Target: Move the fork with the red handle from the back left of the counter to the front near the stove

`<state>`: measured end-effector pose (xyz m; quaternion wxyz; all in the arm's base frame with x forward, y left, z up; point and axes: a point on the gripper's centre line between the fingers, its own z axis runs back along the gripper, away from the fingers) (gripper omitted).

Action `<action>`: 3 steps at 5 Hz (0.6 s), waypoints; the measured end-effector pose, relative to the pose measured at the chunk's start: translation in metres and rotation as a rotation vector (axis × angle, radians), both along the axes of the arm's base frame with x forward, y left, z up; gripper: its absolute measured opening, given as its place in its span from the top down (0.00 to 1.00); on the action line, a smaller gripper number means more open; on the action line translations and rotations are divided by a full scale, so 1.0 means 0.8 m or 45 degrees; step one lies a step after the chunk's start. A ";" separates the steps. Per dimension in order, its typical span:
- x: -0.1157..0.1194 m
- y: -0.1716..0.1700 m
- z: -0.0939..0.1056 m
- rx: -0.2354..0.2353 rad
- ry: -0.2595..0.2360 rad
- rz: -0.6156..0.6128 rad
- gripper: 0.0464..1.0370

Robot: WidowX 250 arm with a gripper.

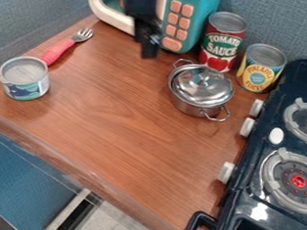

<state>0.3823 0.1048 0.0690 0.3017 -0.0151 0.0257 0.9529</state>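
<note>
The black arm [139, 1] stands at 12 o'clock, slightly toward 11, and its black gripper [148, 49] hangs beneath, pointing down toward 6 o'clock.

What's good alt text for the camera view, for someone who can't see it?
A black gripper hangs in front of a teal toy microwave above a wooden counter. Right of it are a lidded metal pot, a red can and a yellow can; on the left, a short can and pink-handled fork; at right, a toy stove.

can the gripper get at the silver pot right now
Probably yes: the gripper hangs near the pot, nothing visible stands between them, and the red can and yellow can are beyond the pot.
</note>
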 end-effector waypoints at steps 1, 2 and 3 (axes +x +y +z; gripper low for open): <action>-0.020 0.061 0.001 -0.005 0.004 0.259 0.04; -0.034 0.087 -0.005 -0.034 0.017 0.387 0.04; -0.048 0.099 -0.023 -0.026 0.058 0.520 0.04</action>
